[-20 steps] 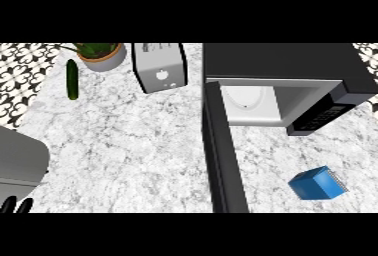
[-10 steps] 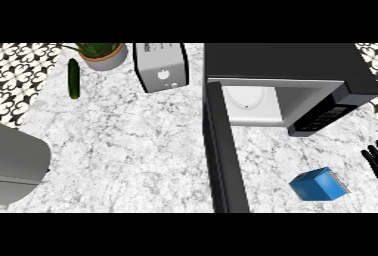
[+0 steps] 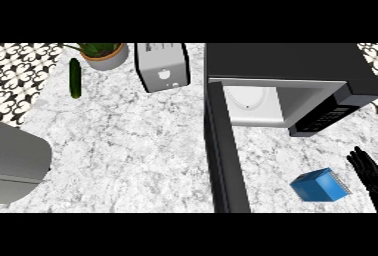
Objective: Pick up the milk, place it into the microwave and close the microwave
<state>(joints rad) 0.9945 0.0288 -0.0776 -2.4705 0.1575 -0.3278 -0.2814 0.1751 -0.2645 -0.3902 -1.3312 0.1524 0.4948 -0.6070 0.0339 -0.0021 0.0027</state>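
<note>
1. The right hand comes in at the view's right edge and shows only in part. Its fingers are straight and spread apart, holding nothing. The left hand is in no view.
2. The milk, a blue carton, stands on the counter just left of the fingers and a little nearer than their tips. It appears apart from them, so it is not yet grasped.
3. The microwave door is further left of the fingers, past the milk. It is swung wide open and seen edge-on.
4. The microwave lies beyond the fingers and to their left. Its cavity faces the open door, and no carton is inside.
5. Judged from this, none of the task is done: the grasp, the lift into the cavity and the closing of the door are all left. The hand seems placed for the first of these.
6. The toaster, the potted plant and the cucumber sit far to the left of the fingers, well apart.
</note>
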